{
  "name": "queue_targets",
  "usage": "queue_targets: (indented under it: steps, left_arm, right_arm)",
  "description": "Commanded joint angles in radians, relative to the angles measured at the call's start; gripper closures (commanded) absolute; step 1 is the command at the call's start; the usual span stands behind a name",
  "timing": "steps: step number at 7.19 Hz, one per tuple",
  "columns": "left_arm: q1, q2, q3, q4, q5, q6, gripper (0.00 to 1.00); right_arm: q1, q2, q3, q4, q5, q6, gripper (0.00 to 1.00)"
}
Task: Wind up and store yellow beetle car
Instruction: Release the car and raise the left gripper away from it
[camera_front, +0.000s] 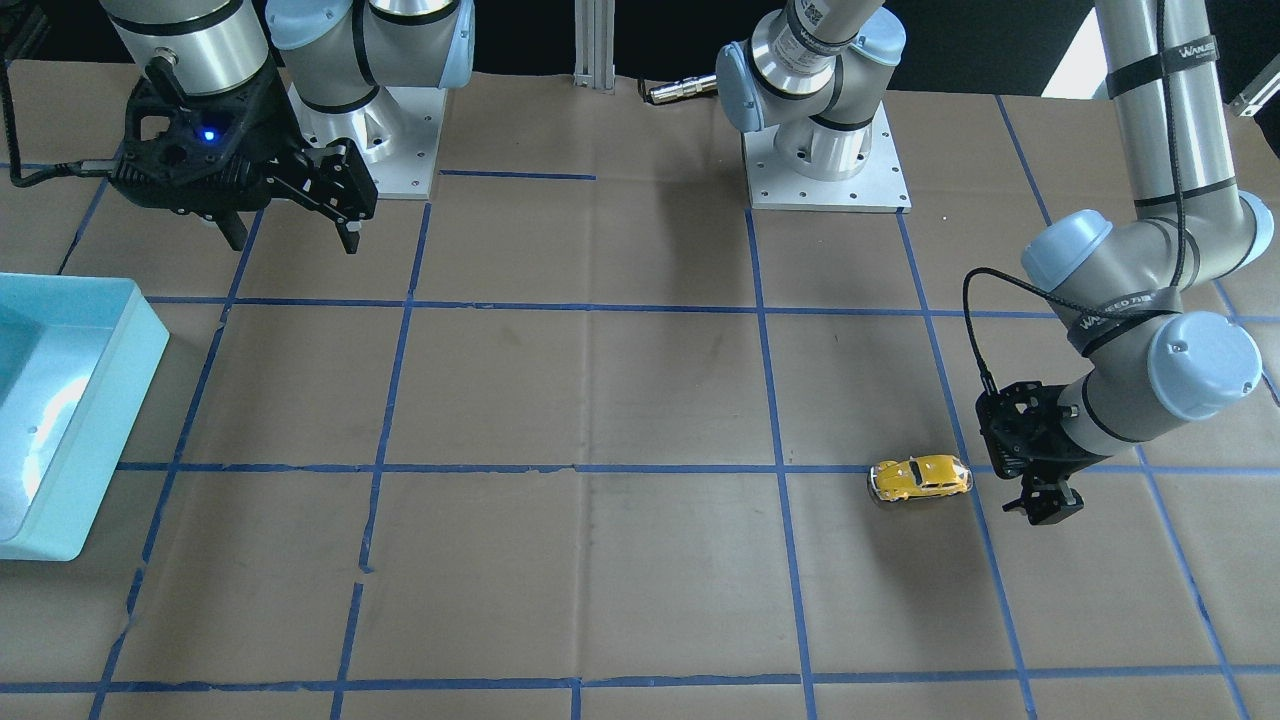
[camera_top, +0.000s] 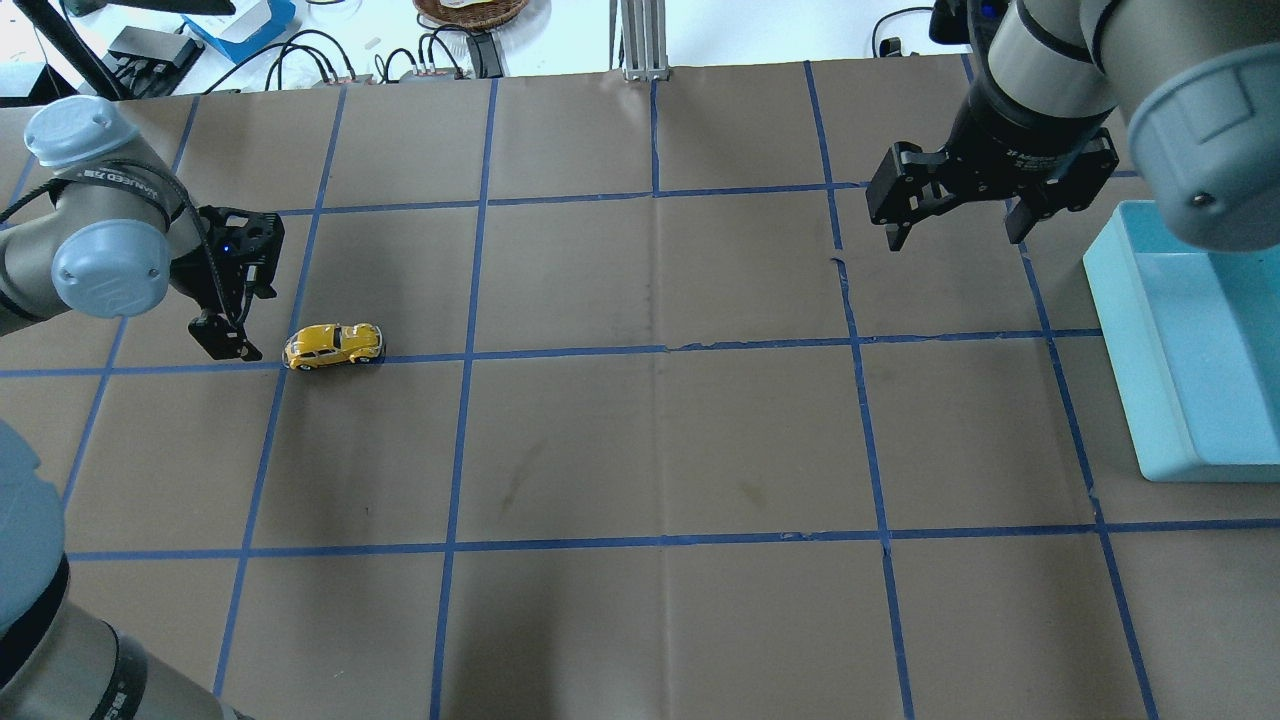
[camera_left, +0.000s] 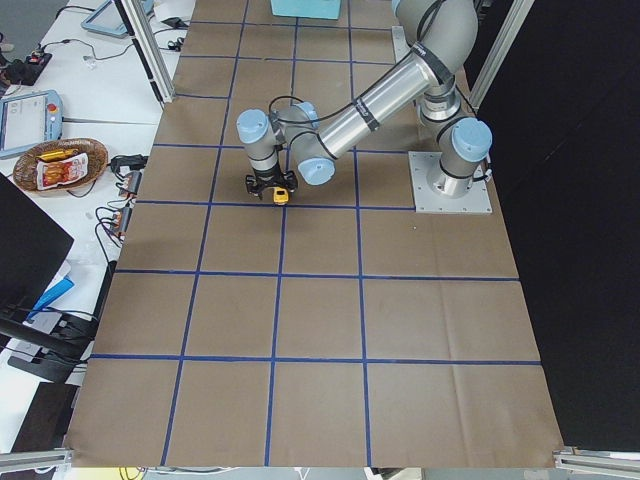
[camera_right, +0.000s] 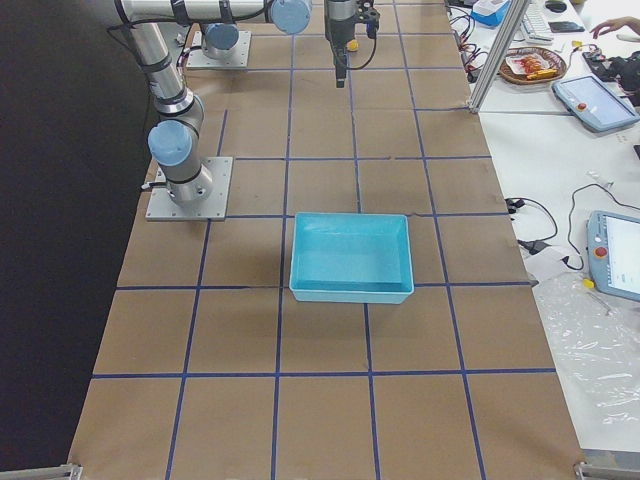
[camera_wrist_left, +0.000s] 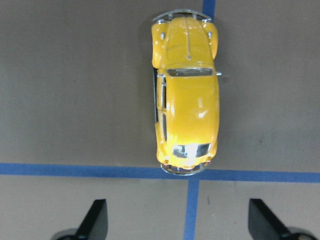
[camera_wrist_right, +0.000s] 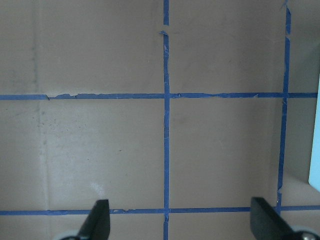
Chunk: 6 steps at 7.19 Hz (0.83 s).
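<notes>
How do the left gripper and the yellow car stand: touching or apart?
Apart. The left wrist view shows bare paper between the yellow car and both fingers of the open left gripper.

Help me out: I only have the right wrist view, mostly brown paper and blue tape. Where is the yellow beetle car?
Observer: The yellow beetle car stands on its wheels on the table, on the robot's left side.
Reviewer: Is anything holding it?
Observer: No. The left claw is open, just short of the car, not touching it.
Reviewer: And a place to store it?
Observer: A teal bin sits on the robot's right side, no car in it, near the open right claw.
</notes>
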Motion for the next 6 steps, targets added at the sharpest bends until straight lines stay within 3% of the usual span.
queue_targets:
  steps: [1,4,6]
  left_arm:
    - [-0.017,0.095,-0.002,-0.046,-0.064,-0.170,0.01]
    - [-0.049,0.170,0.000,-0.057,-0.190,-0.521,0.01]
    - [-0.162,0.219,0.000,-0.060,-0.184,-0.869,0.01]
  right_arm:
    - [0.000,0.000,0.000,0.000,0.000,0.000,0.01]
    - [0.000,0.001,0.000,0.000,0.000,0.000,0.01]
    - [0.000,0.000,0.000,0.000,0.000,0.000,0.01]
